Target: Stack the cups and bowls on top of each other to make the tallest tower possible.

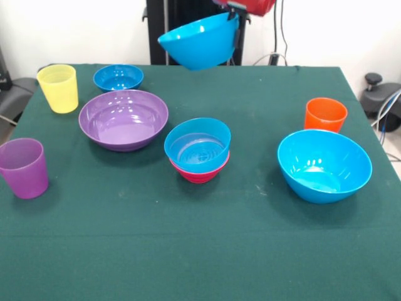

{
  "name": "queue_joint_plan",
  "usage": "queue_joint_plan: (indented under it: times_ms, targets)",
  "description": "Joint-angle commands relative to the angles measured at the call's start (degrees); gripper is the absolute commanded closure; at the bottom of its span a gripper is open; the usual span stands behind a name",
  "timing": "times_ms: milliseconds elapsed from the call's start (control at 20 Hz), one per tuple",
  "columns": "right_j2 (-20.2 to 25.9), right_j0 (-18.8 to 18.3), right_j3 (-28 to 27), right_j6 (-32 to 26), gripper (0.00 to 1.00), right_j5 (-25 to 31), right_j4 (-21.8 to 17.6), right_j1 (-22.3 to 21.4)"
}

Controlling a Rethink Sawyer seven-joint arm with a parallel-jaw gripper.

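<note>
My gripper (237,25) hangs at the top centre, shut on the rim of a large blue bowl (199,42) that it holds tilted, high above the table. Below it the tower (198,150) is a blue bowl nested in a magenta bowl (199,173). The wide purple bowl (123,119) sits to its left. A small blue bowl (118,77) and the yellow cup (58,88) stand at the far left. The purple cup (24,167) is at the near left. The orange cup (325,115) and another large blue bowl (324,165) are at the right.
The green tablecloth (200,251) covers the table. The black pedestal (182,19) stands behind the far edge. Cables and a grey object (382,94) lie off the table at the right.
</note>
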Motion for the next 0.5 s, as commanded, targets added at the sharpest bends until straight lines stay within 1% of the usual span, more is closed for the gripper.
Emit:
queue_joint_plan:
  times_ms: [50, 150, 250, 400, 500]
  targets:
    - [8.15, -2.25, -3.27, -18.01, 1.0, 7.63, -5.22, -4.89]
    - [8.9, -2.98, -4.2, -17.99, 1.0, 7.58, -6.38, -5.0]
    - [9.64, -3.56, -6.02, -17.65, 1.0, 6.69, -8.04, -3.23]
    - [11.4, -4.41, -9.17, -17.36, 1.0, 5.88, -10.2, 0.79]
    - [12.62, -5.37, -10.19, -17.29, 1.0, 5.27, -11.14, 3.11]
